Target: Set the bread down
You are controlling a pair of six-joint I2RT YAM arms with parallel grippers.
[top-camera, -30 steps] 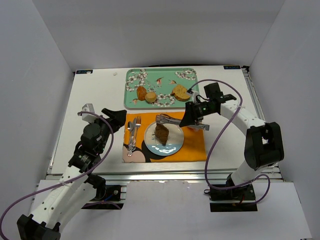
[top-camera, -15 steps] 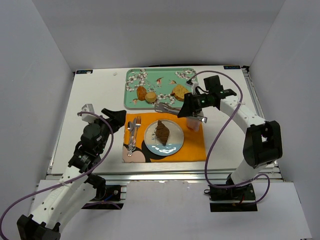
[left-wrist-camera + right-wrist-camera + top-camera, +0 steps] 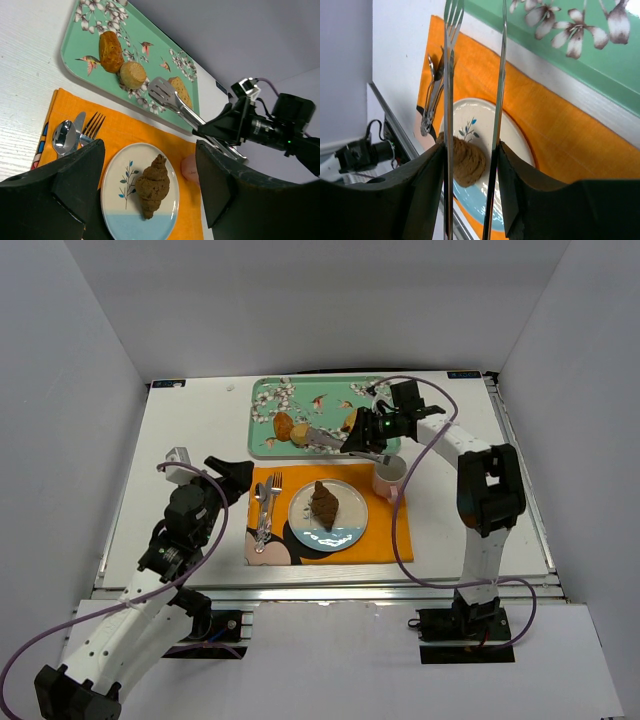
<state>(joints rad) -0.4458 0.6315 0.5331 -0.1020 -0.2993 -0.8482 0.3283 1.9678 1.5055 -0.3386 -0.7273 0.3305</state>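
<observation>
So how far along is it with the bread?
One brown pastry lies on the plate, so that looks done. The right jaws hold empty tongs over the tray, where three more pieces wait. Whether those follow, I cannot tell.

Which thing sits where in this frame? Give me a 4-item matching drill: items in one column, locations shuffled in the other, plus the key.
Things
1. dark spiral bread
2. round bun
3. fork
4. tongs

Places
A. held in the right gripper
B. on the plate
C. on the orange placemat, left of the plate
D. on the green tray

Pairs: 1-B, 2-D, 3-C, 4-A
</observation>
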